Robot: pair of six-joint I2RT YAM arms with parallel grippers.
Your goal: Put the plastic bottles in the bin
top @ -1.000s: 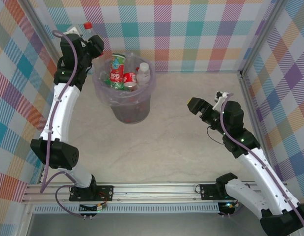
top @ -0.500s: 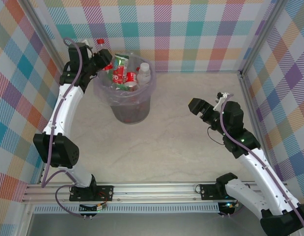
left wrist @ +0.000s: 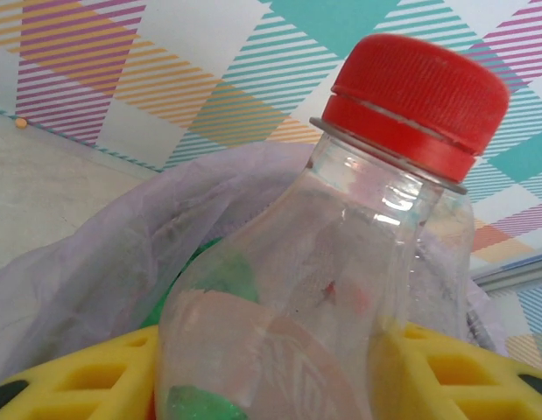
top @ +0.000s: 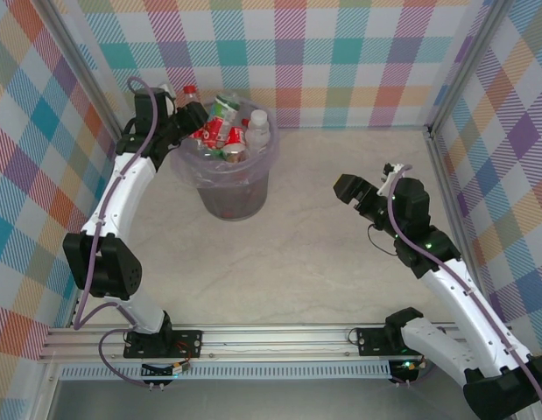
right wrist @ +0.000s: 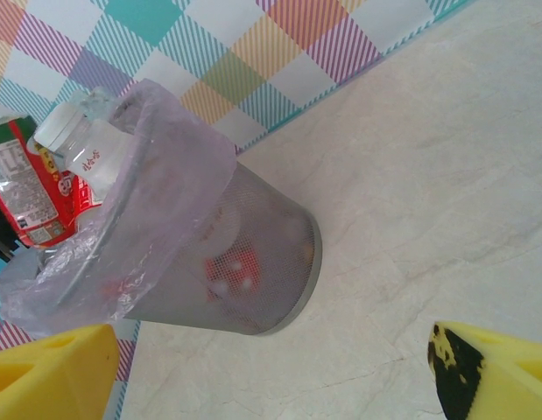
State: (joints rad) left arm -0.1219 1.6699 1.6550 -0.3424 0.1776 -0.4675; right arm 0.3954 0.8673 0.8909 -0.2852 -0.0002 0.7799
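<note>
My left gripper (top: 181,116) is shut on a clear red-capped plastic bottle (top: 192,96) at the bin's back left rim. In the left wrist view that bottle (left wrist: 341,245) stands upright between my yellow pads (left wrist: 78,385), with the bag's edge behind it. The bin (top: 228,188), a grey mesh basket lined with a thin bag, holds several red-labelled and green items (top: 220,131) and a white-capped bottle (top: 256,128). My right gripper (top: 370,180) hangs open over the table, well right of the bin (right wrist: 253,254), with nothing between its fingers (right wrist: 481,376).
Checked walls close in the table at the back and both sides. A metal frame post (top: 441,166) runs along the right side next to my right arm. Bare table lies between the bin and the right gripper.
My left gripper has carried the red-capped bottle rightward from the back left corner to the bin's rim. The right arm has hardly moved.
</note>
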